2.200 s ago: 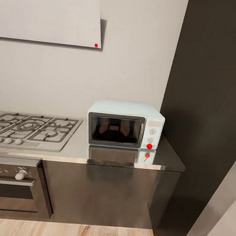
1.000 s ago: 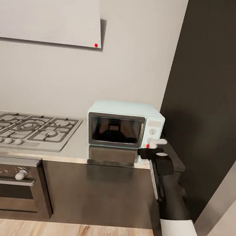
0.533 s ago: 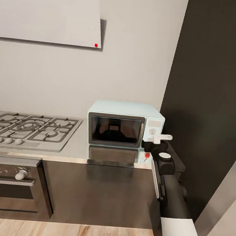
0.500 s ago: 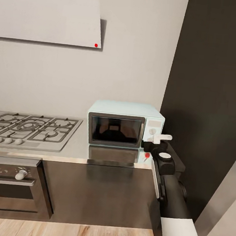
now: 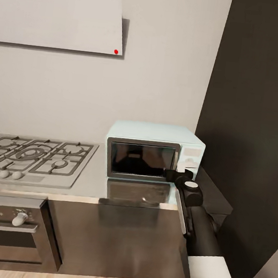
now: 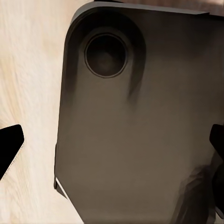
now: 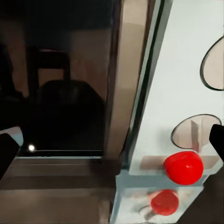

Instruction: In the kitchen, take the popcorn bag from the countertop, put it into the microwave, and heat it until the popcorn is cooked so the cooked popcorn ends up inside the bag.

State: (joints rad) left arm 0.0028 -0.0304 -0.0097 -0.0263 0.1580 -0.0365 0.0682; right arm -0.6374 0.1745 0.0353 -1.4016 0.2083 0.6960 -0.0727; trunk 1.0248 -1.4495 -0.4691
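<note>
**Right arm at the microwave's control panel**

The right end effector (image 5: 174, 175) sits at the lower front corner of the microwave (image 5: 154, 151), just before the panel; its fingers are spread, with nothing between them; in the right wrist view the red button (image 7: 183, 167) lies close ahead, beside the shut dark door (image 7: 56, 79); the left end effector (image 6: 112, 149) hangs wide open over the robot's dark base (image 6: 140, 121); the microwave stands on the tabletop (image 5: 96, 181), right of the hob (image 5: 34, 160), below the hood (image 5: 60, 15).
</note>
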